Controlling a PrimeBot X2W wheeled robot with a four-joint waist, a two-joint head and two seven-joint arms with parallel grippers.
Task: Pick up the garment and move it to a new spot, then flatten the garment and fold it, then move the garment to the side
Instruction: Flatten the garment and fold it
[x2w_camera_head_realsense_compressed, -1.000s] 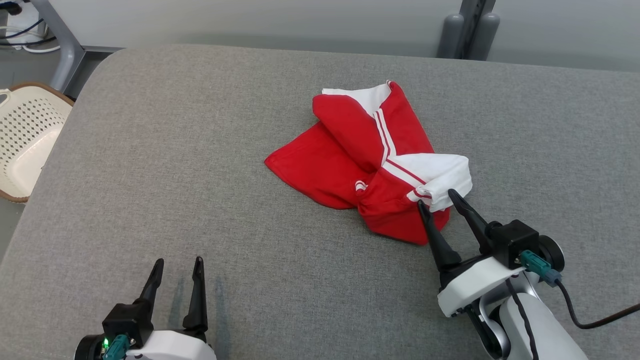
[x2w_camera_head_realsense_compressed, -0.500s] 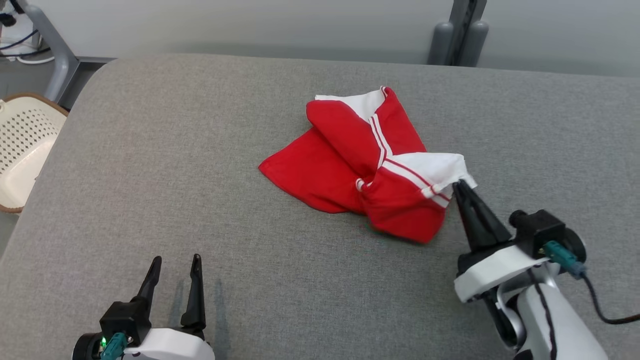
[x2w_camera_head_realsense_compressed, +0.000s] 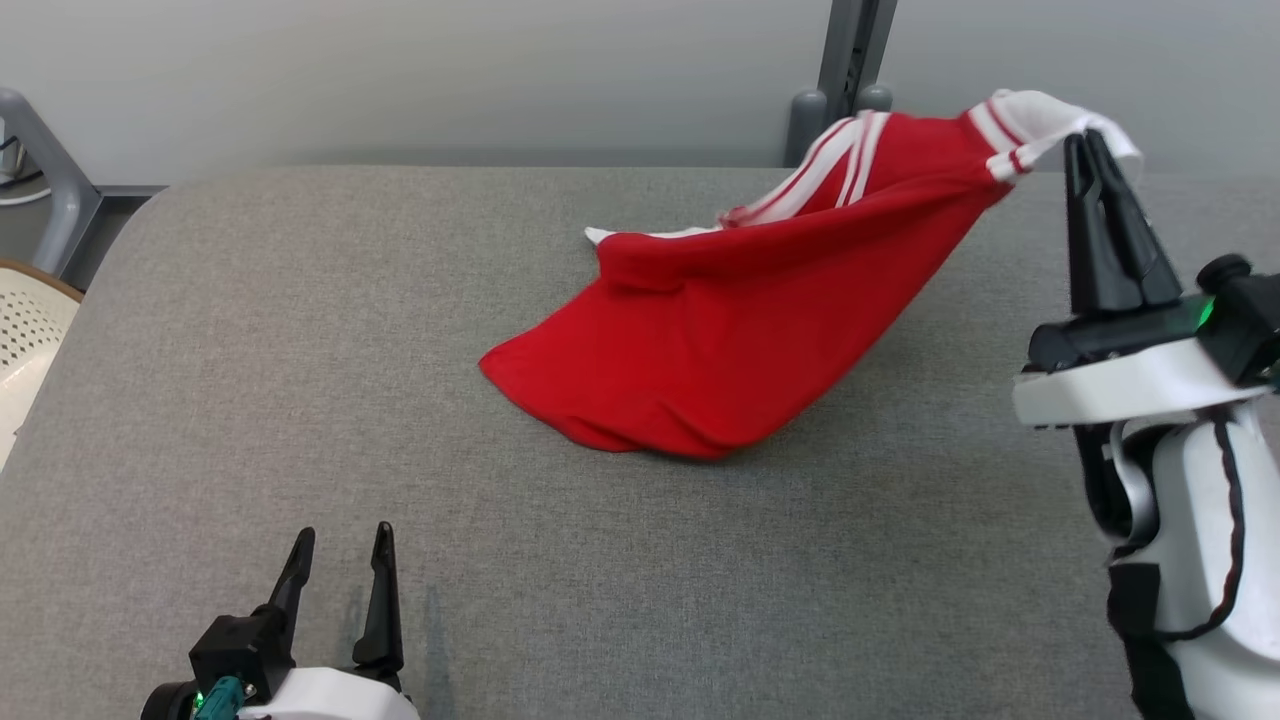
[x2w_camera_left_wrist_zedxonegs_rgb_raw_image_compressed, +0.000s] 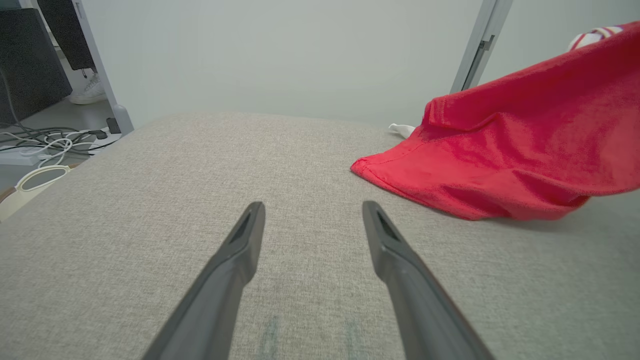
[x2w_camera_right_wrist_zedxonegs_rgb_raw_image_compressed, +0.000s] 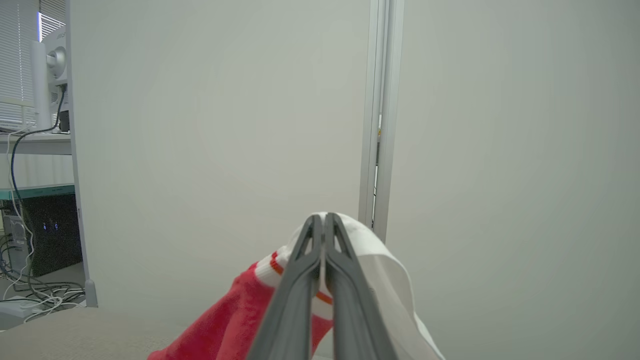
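The garment (x2w_camera_head_realsense_compressed: 720, 330) is red with white stripes and a white cuff. My right gripper (x2w_camera_head_realsense_compressed: 1085, 140) is shut on that white cuff, high at the right of the head view, and the cloth hangs stretched from it down to the grey surface (x2w_camera_head_realsense_compressed: 300, 380). The garment's lower left part still rests on the surface. In the right wrist view the right gripper (x2w_camera_right_wrist_zedxonegs_rgb_raw_image_compressed: 322, 220) pinches the garment's (x2w_camera_right_wrist_zedxonegs_rgb_raw_image_compressed: 240, 320) white edge. My left gripper (x2w_camera_head_realsense_compressed: 340, 545) stands open low at the left, apart from the cloth. In the left wrist view the left gripper (x2w_camera_left_wrist_zedxonegs_rgb_raw_image_compressed: 312, 210) points past the garment (x2w_camera_left_wrist_zedxonegs_rgb_raw_image_compressed: 510, 150).
A cream perforated basket (x2w_camera_head_realsense_compressed: 25, 340) stands off the surface's left edge. A grey post (x2w_camera_head_realsense_compressed: 850, 60) rises behind the far edge. Cables (x2w_camera_left_wrist_zedxonegs_rgb_raw_image_compressed: 45, 145) lie on the floor at the left. A metal frame leg (x2w_camera_head_realsense_compressed: 50, 190) stands at the far left corner.
My right gripper shut on the garment's white cuff and lifted it up and to the right, stretching the cloth off the surface. The head camera tilted. The left gripper stayed put.
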